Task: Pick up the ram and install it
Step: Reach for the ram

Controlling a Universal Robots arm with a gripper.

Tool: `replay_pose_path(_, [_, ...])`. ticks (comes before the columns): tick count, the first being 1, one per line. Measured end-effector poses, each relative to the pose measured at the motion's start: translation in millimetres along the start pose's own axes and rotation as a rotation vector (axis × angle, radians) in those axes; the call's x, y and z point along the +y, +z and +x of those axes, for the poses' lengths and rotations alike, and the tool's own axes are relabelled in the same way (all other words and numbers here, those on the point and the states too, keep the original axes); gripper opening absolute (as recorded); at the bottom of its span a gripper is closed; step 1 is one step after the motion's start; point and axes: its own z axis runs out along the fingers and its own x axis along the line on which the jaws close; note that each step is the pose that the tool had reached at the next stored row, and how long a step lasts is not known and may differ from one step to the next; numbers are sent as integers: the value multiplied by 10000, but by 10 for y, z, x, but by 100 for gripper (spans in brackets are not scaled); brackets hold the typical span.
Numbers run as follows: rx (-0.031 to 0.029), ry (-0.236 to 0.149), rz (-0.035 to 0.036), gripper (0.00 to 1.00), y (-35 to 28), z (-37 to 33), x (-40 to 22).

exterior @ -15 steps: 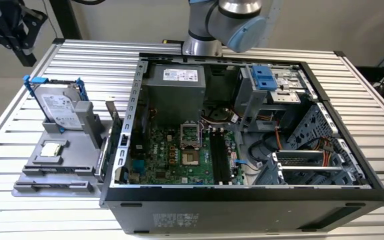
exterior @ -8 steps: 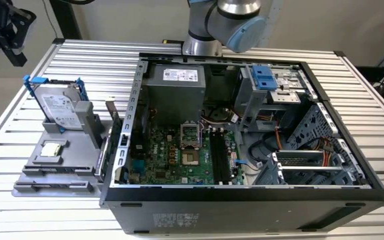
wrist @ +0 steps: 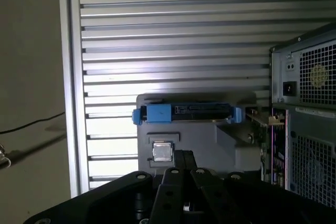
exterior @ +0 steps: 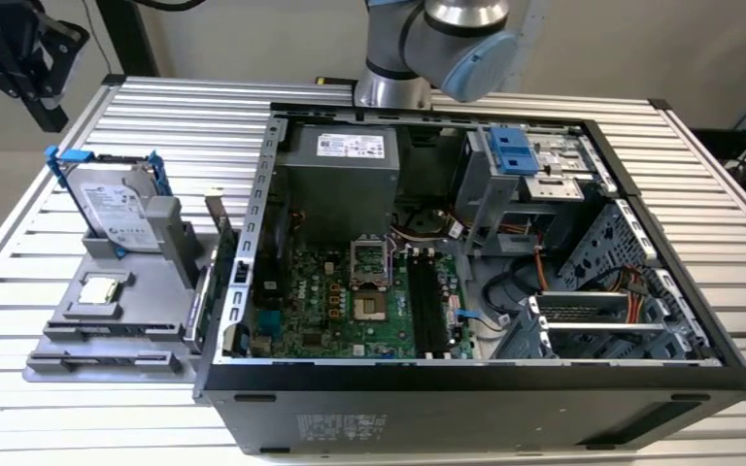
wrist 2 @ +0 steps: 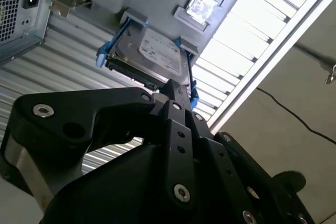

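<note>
**The ram** (exterior: 124, 328) was taken to be the thin dark strip seated on edge in a long slot of the gray fixture (exterior: 55, 342). In the exterior view this slot was found just in front of the small square silver chip (exterior: 101, 289). Its own chips could not be made out, so the identification was left uncertain. The strip was held by nothing.

**On the fixture.** Behind the chip, the silver hard drive (exterior: 120, 209) was stood upright in its blue bracket (exterior: 59, 155). A green card (exterior: 226, 277) with a metal end plate was stood on edge between the fixture and the open computer case (exterior: 477, 398), just beside the case wall.

**Inside the case.** The motherboard (exterior: 334, 311) was laid flat. Long black memory slots (exterior: 427, 301) were seen to the exterior view's right of the processor socket (exterior: 370, 262). Whether any slot was filled could not be told.

**Surroundings.** Fixture and case were both set on the ribbed metal table (exterior: 684, 194), the fixture at the exterior view's left. The arm (exterior: 445, 39) was seen at the far edge of the table, behind the case.

**The gripper** (wrist: 183, 153) (wrist 2: 176, 85) was shown in both wrist views with its fingertips brought together on nothing. It was held above the fixture and well apart from it, with the hard drive and the chip lying beyond the tips.
</note>
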Motion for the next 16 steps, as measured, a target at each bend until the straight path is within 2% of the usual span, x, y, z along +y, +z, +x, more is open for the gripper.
replay_pose_path(5, [1, -7, 1, 0, -5, -44, -104])
replay_pose_path(16, [2, -32, 0, 0, -17, -76, -371])
